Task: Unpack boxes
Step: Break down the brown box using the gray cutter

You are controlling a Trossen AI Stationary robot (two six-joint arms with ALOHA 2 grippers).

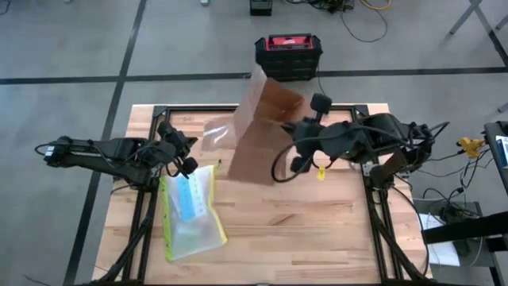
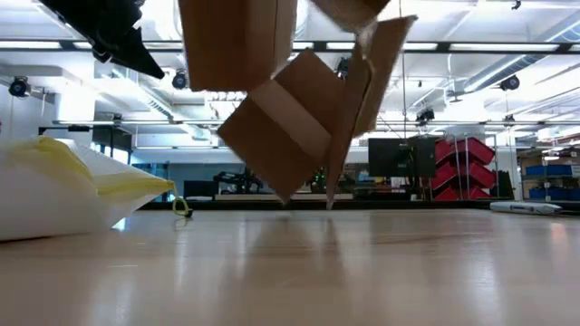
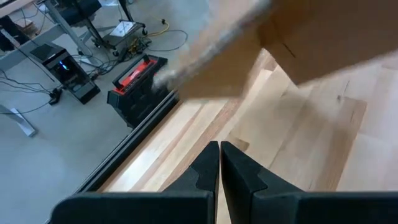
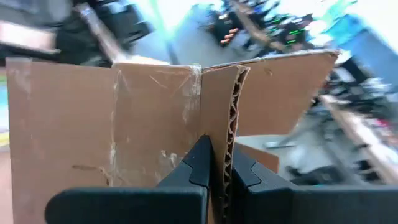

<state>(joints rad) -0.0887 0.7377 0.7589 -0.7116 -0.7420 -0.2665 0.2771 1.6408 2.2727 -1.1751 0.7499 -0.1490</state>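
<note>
One right claw (image 4: 217, 163) pinching carton (image 4: 124, 118) flap, left claw (image 3: 220, 167) closed

We see the right gripper (image 4: 217, 163) clamped on a corrugated flap edge of the brown cardboard carton (image 4: 93, 124), tape strips (image 4: 189, 93) shining at centre, blurred workshop across the top.

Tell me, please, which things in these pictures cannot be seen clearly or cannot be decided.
- Inside of the cardboard carton: the high view shows only part of the inner walls, so any contents may be hidden.
- Carton's upper part, low view: cut off by the top edge, along with the right gripper shut on a flap.
- Carton in the left wrist view: blurred.
- Items in the clear pouch: too small in the high view.
</note>
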